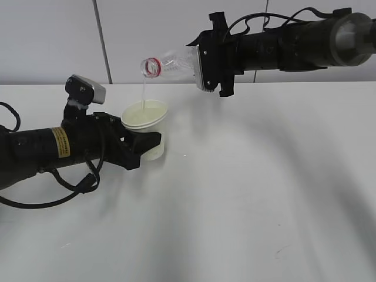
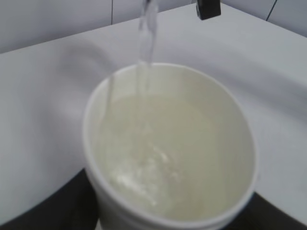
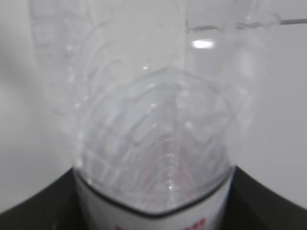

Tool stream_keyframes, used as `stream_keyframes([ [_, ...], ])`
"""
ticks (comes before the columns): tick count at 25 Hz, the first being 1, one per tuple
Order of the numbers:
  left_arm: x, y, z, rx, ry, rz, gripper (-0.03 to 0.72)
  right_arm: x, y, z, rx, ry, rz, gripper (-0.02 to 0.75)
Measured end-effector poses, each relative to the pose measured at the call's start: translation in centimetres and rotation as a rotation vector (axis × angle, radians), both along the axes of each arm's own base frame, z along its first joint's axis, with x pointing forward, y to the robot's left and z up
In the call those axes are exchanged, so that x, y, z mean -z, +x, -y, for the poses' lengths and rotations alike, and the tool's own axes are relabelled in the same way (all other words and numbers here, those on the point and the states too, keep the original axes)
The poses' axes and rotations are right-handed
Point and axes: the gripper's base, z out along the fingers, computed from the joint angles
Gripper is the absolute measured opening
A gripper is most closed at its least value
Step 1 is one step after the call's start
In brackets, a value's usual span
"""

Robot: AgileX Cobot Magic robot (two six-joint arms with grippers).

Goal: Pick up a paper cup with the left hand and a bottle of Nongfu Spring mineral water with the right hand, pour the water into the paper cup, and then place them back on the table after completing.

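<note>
1. I count 1 paper cup point(image 1: 145, 120), 1 bottle point(image 1: 174, 63), 1 stream of water point(image 1: 143, 89) and 2 arms over 1 white table point(image 1: 247, 194).
2. My left hand point(image 1: 143, 143) is clamped on the paper cup, its jaws pressed to the cup's lower wall, with the rim standing above and ahead of them. The cup leans toward the gripper; I cannot tell whether its base touches the table.
3. My right hand point(image 1: 207, 63) is clamped on the bottle's body. The bottle lies tipped nearly level, its red-ringed neck pointing away from the gripper toward my left hand and slightly downward.
4. The water falls as a thin stream from the bottle's mouth, which hangs above the left hand's cup, and lands inside the rim.
5. The left wrist view best shows the cup's inside: pale liquid point(image 2: 163, 158) pooled there, with the stream point(image 2: 146, 38) striking near the far rim point(image 2: 91, 110).
6. Only the right wrist view shows the bottle's clear ribbed shoulder point(image 3: 158, 120) and a white label edge point(image 3: 158, 221) with red print between the dark jaws.
7. Only the exterior view shows both arms together, well apart.
</note>
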Motion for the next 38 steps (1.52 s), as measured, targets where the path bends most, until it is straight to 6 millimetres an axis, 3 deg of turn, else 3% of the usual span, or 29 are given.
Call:
stream_keyframes([
  [4, -0.1, 0.0, 0.0, 0.002, -0.009, 0.011, 0.402, 0.0, -0.1, -0.1, 0.057, 0.158, -0.12, 0.41],
  [8, -0.2, 0.2, -0.1, -0.017, -0.004, 0.031, 0.402, -0.1, -0.3, -0.4, 0.171, 0.478, -0.377, 0.41],
  [16, -0.3, 0.9, -1.3, -0.081, 0.001, 0.057, 0.401, 2.8, -0.5, -0.9, 0.287, 0.804, -0.72, 0.41],
  [25, 2.4, 0.9, -1.1, -0.061, -0.021, 0.01, 0.401, 4.8, -1.5, 1.8, 0.279, 1.067, -0.87, 0.41],
  [32, 4.0, 0.7, -0.9, -0.027, -0.02, 0.015, 0.401, 7.1, -2.4, 4.7, 0.346, 1.122, -0.86, 0.41],
  [38, 6.1, 0.5, -0.8, -0.015, -0.055, 0.021, 0.4, 8.3, -3.3, 5.0, 0.362, 1.133, -0.864, 0.41],
])
